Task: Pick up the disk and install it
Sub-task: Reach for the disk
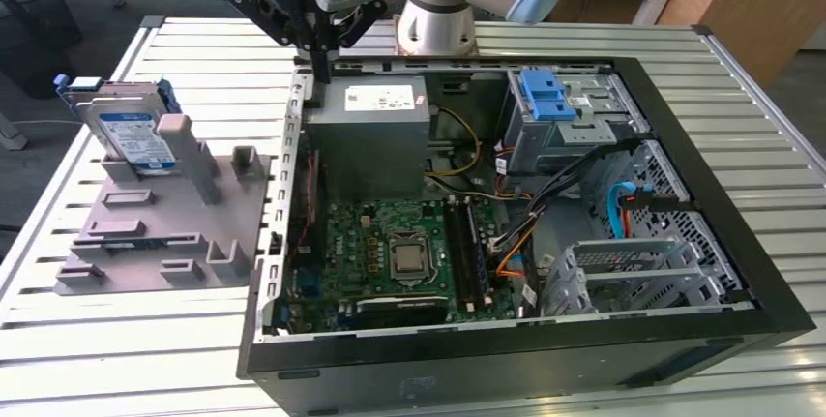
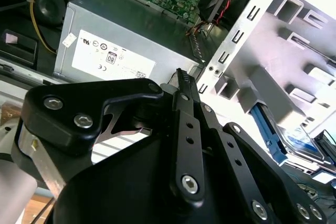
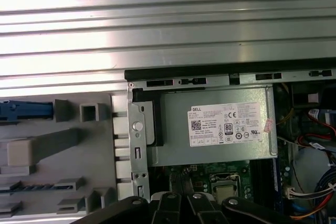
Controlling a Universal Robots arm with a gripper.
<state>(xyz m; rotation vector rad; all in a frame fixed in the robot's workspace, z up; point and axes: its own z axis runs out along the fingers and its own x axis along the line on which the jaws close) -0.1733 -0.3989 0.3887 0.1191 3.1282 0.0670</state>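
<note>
The disk (image 1: pixel 130 134), silver with a white-and-blue label in a blue carrier, stands on edge in a grey holder (image 1: pixel 155 228) on the exterior view's left, beside the open computer case (image 1: pixel 722 272). My gripper (image 1: pixel 319 67) hangs over the case's back corner near the power supply, well apart from the disk. Its black fingers come together at the tip and hold nothing. In the second wrist view the gripper (image 2: pixel 181 74) points at that corner, and part of the disk (image 2: pixel 302 140) shows in the holder. The first wrist view shows the carrier's blue edge (image 3: pixel 26 109).
The case holds a grey power supply box (image 1: pixel 374 112), a motherboard (image 1: pixel 394 243), loose cables, a drive cage with a blue latch (image 1: pixel 555 98) and a bare metal cage (image 1: pixel 633 277). All of it sits on a slatted metal table (image 1: pixel 116 349).
</note>
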